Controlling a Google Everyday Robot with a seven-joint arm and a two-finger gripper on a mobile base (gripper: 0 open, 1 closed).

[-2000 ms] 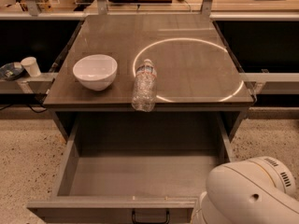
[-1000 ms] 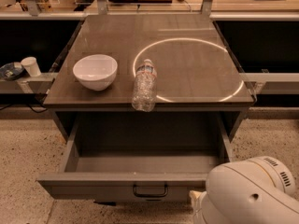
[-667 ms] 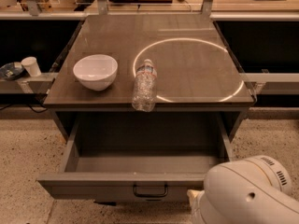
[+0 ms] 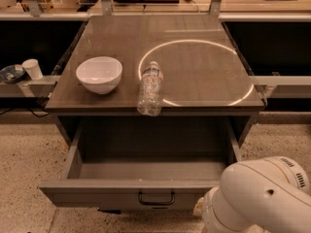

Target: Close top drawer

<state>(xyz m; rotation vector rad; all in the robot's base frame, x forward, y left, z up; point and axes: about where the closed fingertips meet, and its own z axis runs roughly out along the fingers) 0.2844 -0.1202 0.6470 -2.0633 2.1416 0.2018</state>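
From my station the cabinet [image 4: 204, 67] fills the view. Its top drawer [image 4: 121, 191] stands pulled well out, so nearly all the closing is left to do. My white arm [image 4: 262, 198] sits lower right. The gripper [image 4: 199, 208] seems tucked at the drawer front, right of the black handle [image 4: 156, 198]. Open or closed, I cannot tell.

The robot's white arm [image 4: 262, 198] sits low just off the front right corner of the bench [image 4: 204, 76], its rounded joint casing toward the camera, the gripper hidden somewhere beyond it.
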